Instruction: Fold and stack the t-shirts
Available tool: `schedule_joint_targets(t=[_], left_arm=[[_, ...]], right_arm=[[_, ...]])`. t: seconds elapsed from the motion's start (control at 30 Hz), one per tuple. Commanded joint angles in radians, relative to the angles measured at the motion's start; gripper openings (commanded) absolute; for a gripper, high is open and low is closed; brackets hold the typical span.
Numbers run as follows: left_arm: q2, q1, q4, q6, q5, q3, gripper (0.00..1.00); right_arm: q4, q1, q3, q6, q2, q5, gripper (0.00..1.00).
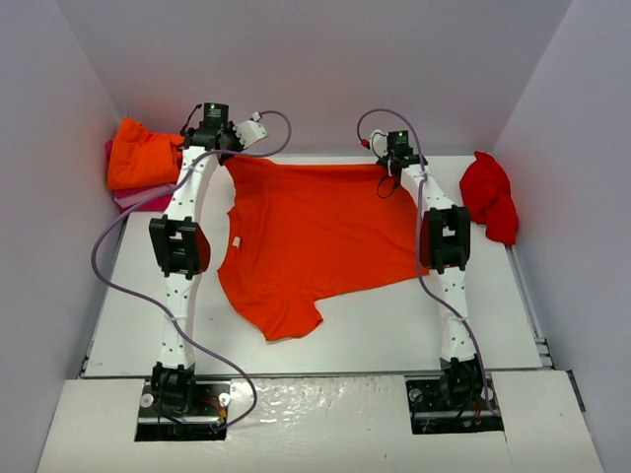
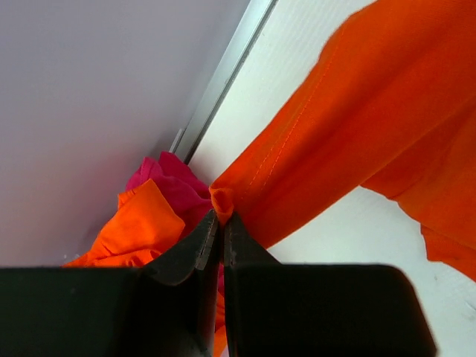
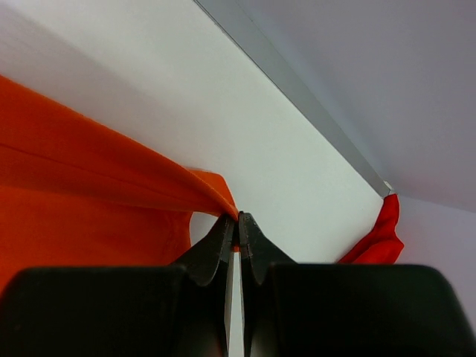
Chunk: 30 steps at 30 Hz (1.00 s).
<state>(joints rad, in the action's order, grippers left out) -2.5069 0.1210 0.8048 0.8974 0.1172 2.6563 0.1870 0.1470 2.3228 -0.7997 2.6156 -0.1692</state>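
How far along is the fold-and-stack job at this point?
Done: one orange tee lies on pink ones at the far-left corner. In hand: the left end effector and right end effector each pinch a far corner of the spread orange t-shirt, not yet folded. Left: folding and stacking it, then the crumpled red t-shirt at the far right.

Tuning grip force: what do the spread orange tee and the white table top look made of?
Spread bright orange cloth t-shirt: soft matte knit, probably cotton; stitched hem, drapes and bunches where pinched. White table top: smooth rigid board, slight sheen; plastic or laminate, can't tell.
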Motion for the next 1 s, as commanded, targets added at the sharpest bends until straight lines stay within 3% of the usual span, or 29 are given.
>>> schedule_joint_targets(t=[0.0,0.5,0.63,0.97], left_arm=[[0.204,0.042,-0.006,0.070,-0.073,-0.041,0.00],[0.376,0.161,0.301,0.183,-0.149,-0.222,0.00],[0.409,0.199,0.408,0.196,-0.185,-0.274,0.00],[0.512,0.237,0.483,0.152,-0.204,-0.353,0.00]], right_arm=[[-0.047,0.009,-0.085,0.004,-0.187,0.009,0.00],[-0.027,0.010,-0.444,-0.116,-0.434,0.080,0.00],[-0.020,0.009,-0.500,-0.142,-0.486,0.076,0.00],[0.007,-0.018,-0.581,-0.183,-0.583,0.086,0.00]])
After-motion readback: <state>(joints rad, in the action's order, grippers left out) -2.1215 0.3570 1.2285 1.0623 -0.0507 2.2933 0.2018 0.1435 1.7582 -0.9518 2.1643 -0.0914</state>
